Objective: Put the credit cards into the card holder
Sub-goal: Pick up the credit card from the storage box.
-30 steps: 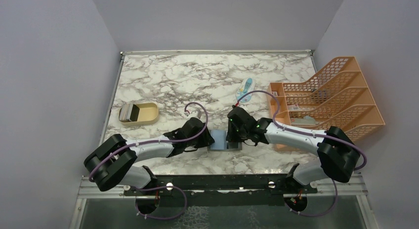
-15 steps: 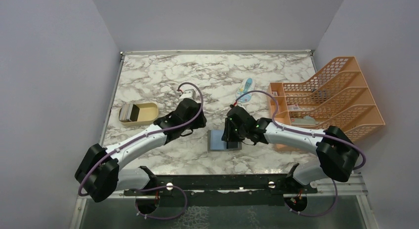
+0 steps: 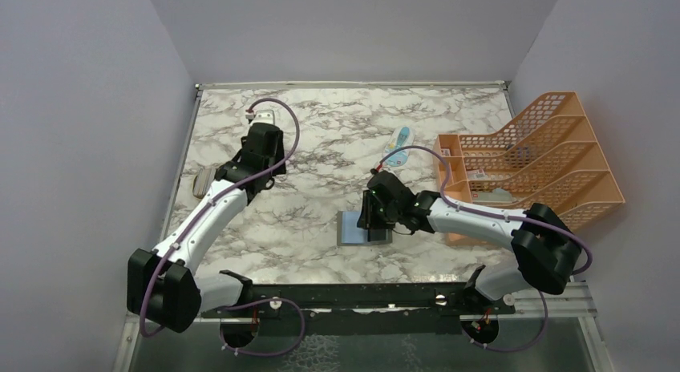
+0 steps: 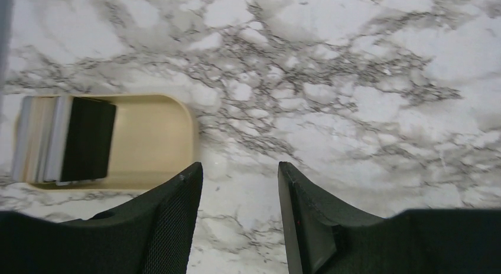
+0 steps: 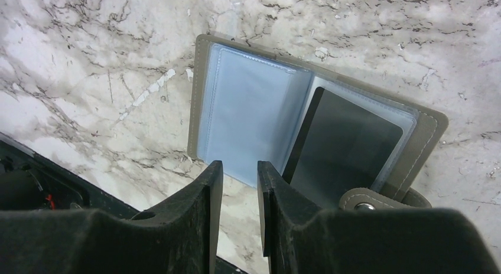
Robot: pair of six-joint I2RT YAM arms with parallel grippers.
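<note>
The card holder [image 5: 254,120] lies open on the marble, grey outside with pale blue pockets, and a dark card [image 5: 348,150] sits in its right pocket. My right gripper [image 5: 237,165] hovers at its near edge, open by a narrow gap with nothing between the fingers; from above, that right gripper [image 3: 370,218] sits over the card holder [image 3: 353,228]. The credit cards [image 4: 62,138] stand stacked at the left end of a tan tray [image 4: 153,138]. My left gripper [image 4: 239,168] is open and empty just right of the tray; the top view shows this left gripper [image 3: 261,151] beside the tray [image 3: 202,182].
An orange mesh file rack [image 3: 537,159] fills the right side of the table. A light blue-and-white packet [image 3: 398,139] lies at the back, left of the rack. The left forearm covers most of the tray in the top view. Walls close the table on three sides.
The left arm has swung away from the card holder, back and left to the tray, with its jaws wider. The right gripper stayed at the holder and opened slightly.
</note>
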